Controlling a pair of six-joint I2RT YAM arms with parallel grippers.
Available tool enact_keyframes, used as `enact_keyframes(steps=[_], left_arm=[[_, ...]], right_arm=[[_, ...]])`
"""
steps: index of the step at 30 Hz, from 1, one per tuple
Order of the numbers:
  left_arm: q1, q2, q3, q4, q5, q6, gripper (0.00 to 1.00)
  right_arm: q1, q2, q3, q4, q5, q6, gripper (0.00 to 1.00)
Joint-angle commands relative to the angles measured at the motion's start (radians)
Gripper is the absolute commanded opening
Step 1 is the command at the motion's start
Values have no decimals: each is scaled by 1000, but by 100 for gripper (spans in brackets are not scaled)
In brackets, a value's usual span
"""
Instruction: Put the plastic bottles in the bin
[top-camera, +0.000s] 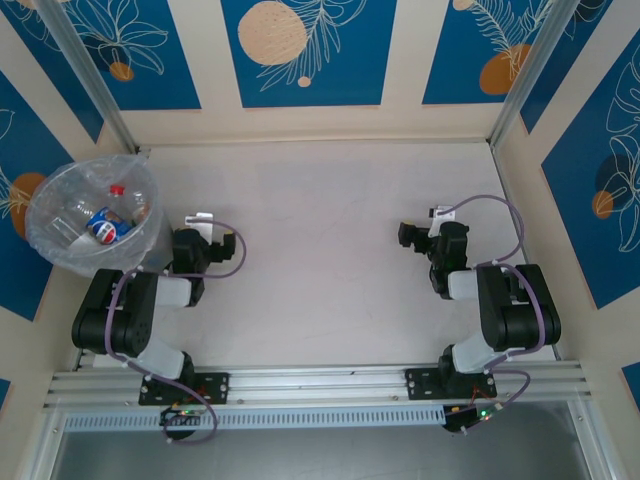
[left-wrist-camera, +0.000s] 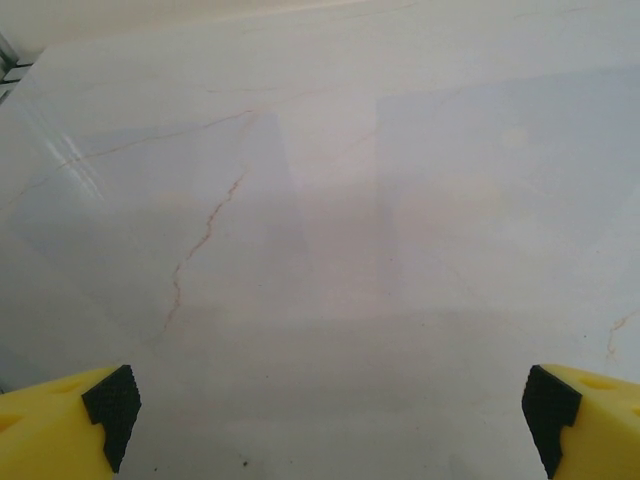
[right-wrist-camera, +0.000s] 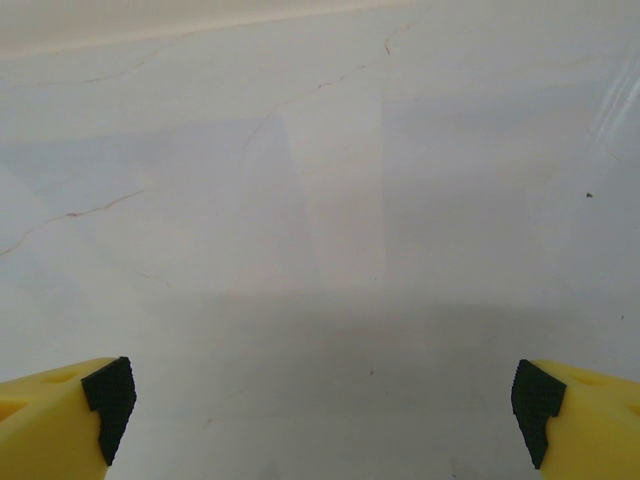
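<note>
Bottles (top-camera: 108, 222) heaped inside the bin (top-camera: 48, 245), all of those in sight, at the left edge of the counter (top-camera: 330, 220) and just beside the left arm. Among them a red cap, a blue-and-red label, clear walls behind the crinkly liner; exact count hard to tell. Left fingers (left-wrist-camera: 60, 425) spread wide, pinching nothing, pale veined counter between them. Right fingers (right-wrist-camera: 60, 420) spread just as wide, likewise pinching nothing, well apart from the bin. Task judged as good as done, going by the present layout.

On handling, as a judgement only: probably light, thin-walled and springy, so easy to lift but quick to buckle under a hard squeeze. Smooth and round, so likely to slip sideways or roll away if nudged. Best taken across the middle of the body, over the label, with the fingers square to the long axis and closed gently. Neck and cap probably too narrow for a sure hold. Release best made high over the wide mouth of the bin, clear of the loose liner.
</note>
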Motion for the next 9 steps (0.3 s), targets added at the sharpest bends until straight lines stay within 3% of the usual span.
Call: enact_keyframes(steps=[1,9], left_arm=[[17,-4,17,14,38,8,99],[20,-7,12,18,43,8,99]], right_arm=[[-7,-4,-1,57,-11,-14,100],[-8,-3,-3,60,-11,-14,100]])
